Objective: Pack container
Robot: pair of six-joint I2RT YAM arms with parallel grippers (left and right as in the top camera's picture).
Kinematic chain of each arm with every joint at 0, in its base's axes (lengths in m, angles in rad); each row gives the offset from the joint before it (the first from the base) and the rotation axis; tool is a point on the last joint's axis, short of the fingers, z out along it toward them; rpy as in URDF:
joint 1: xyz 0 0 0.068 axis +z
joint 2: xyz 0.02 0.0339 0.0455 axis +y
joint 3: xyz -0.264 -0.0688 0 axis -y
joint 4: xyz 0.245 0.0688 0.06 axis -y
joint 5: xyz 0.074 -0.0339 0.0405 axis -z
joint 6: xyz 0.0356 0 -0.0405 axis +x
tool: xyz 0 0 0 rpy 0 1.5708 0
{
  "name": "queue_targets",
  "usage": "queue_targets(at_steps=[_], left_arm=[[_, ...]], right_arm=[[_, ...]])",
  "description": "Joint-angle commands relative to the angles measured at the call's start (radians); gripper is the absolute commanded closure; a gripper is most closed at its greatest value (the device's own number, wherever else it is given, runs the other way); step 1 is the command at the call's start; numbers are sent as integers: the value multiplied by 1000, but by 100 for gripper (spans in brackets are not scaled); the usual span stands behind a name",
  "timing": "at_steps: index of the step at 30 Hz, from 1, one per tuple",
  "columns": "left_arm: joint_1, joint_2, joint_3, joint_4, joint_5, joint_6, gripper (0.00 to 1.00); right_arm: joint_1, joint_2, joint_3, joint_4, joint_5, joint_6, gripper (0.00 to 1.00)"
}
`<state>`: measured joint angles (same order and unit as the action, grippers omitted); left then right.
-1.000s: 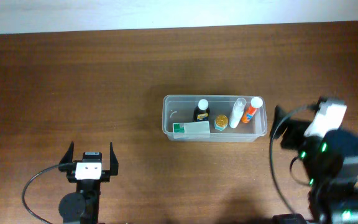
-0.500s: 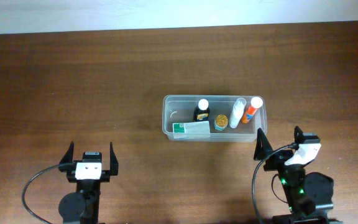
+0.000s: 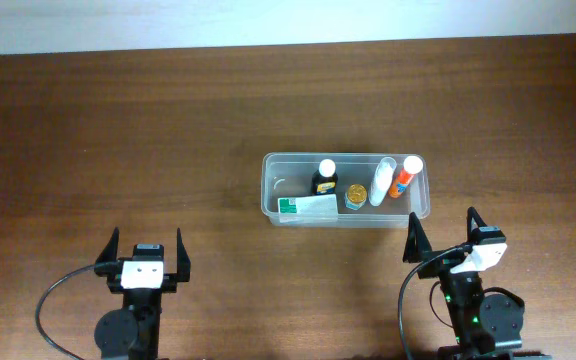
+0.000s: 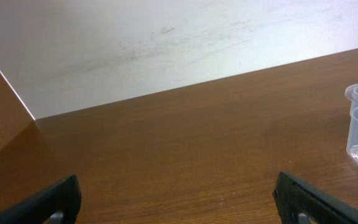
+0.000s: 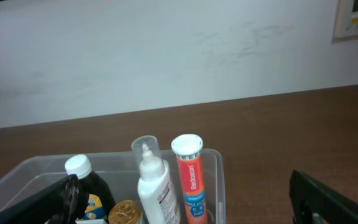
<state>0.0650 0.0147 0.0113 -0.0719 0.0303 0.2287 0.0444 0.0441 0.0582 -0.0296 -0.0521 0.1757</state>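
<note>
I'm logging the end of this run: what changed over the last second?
The right gripper drew back from beside the right end of the container toward its own base. It now sits open and empty, just short of the near right corner. Nothing was grasped or released. The container, the bottles inside and the left gripper stayed put.

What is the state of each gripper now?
Left gripper: open, holding nothing.
Right gripper: open, holding nothing.

Bottles and box inside container
</note>
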Motion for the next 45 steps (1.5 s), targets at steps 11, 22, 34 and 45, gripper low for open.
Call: queue_targets(at_steps=[11,22,34,45], left_arm=[[5,-8,-2,-7,15,12,0],[5,-8,-2,-7,15,12,0],[5,-8,-2,-7,15,12,0],[5,-8,-2,-7,15,12,0]], right_arm=[[-83,-41,-53,2,-45,-68,2],[-104,-41,-53,-41,-46,-67,2],[-104,-41,-53,-41,-45,-67,2],[-104,-41,-53,-41,-45,-67,2]])
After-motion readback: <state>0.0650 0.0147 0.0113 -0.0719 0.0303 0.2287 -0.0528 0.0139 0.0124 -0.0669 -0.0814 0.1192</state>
